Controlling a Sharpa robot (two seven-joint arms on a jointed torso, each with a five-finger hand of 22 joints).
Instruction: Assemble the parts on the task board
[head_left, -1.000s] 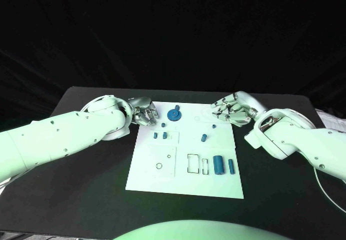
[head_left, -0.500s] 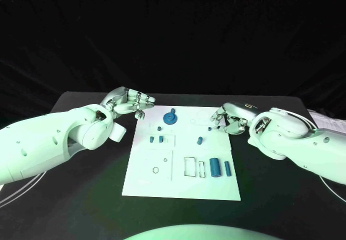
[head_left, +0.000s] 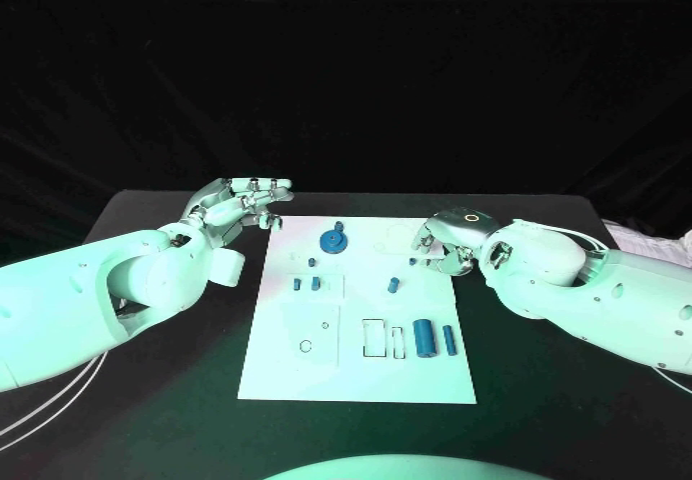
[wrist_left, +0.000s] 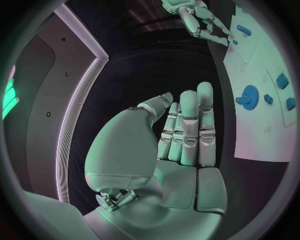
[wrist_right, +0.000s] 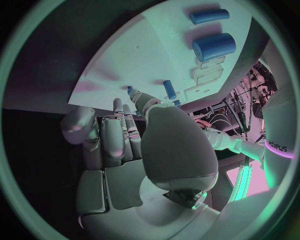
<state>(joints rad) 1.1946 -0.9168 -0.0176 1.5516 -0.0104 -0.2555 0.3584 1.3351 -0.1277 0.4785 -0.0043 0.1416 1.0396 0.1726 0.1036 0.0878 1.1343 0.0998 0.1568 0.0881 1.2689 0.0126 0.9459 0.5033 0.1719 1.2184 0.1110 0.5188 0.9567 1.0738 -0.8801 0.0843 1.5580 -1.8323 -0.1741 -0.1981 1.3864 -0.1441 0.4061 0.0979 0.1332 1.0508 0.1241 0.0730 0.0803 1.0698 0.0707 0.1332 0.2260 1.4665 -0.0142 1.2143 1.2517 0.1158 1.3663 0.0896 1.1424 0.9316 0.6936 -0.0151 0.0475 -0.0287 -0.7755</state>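
In the head view the task board (head_left: 361, 330) lies mid-surface with the blue gear (head_left: 333, 241) near its far edge, a thick cylinder (head_left: 424, 336) and thin rod (head_left: 449, 340) toward its right side; the left hand (head_left: 242, 203) hovers off the board's far left corner, the right hand (head_left: 441, 246) at its right edge by a small peg (head_left: 392, 284). The left wrist view adds that the left fingers (wrist_left: 187, 125) are straight, pressed together and empty. The right wrist view shows the right fingers (wrist_right: 119, 135) loosely curled over the board, holding nothing. A good next step, judging from this, would be lowering the right hand slowly onto the peg and pinching it upright.
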